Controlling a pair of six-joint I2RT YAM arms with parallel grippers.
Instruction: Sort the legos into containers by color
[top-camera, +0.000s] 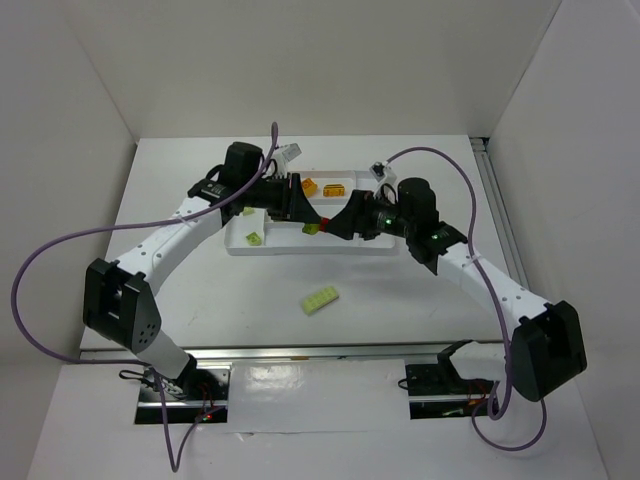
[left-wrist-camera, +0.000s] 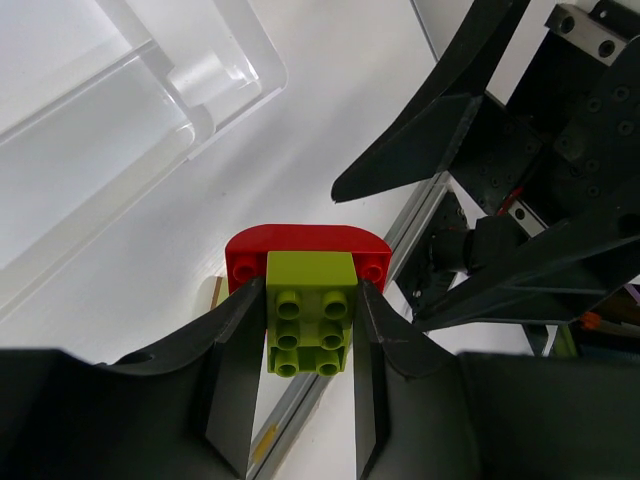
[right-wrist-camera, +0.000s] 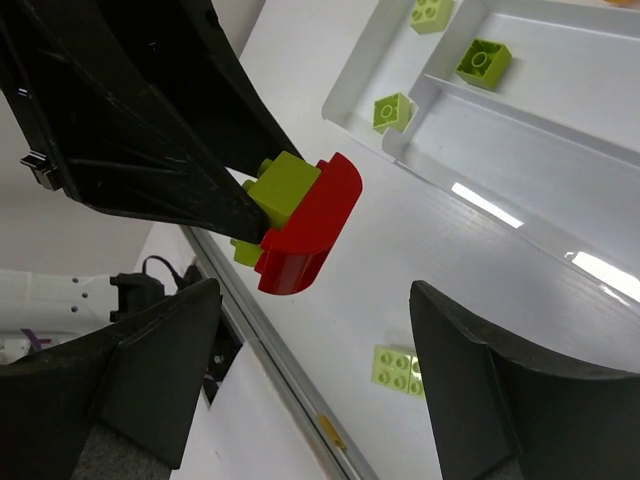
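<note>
Partly done is the fairest reading: several legos already lie in the white tray (top-camera: 285, 248), which sits on the table toward its far edge, about midway between the left and right edges. Two yellow-orange bricks (top-camera: 335, 190) rest in a section along the tray's far side. Three light green bricks (right-wrist-camera: 484, 62) lie at its left end, spread over neighbouring sections rather than gathered in one, as far as the right wrist view shows. What seems left is a loose green brick (top-camera: 320, 300), lying flat on the table between the tray and the near edge, and a mixed pair that must be pulled apart before either half can be filed. That pair hangs in the air close to the tray's near rim; I cannot tell whether it is over the tray or just off it. It is made of a green brick (left-wrist-camera: 312, 325), its studs turned toward the left wrist camera, pressed onto a glossy red brick (left-wrist-camera: 305, 250). The red one has a rounded, arch-like back, is wider than the green, and shows a stud at either side of it. The left gripper (left-wrist-camera: 310, 335) is clamped on the green brick's two sides, with the red piece jutting past its fingertips. The right gripper (right-wrist-camera: 318, 300) faces the pair with its jaws spread wide to either side of the red brick, touching nothing. No red lego shows in the tray.
</note>
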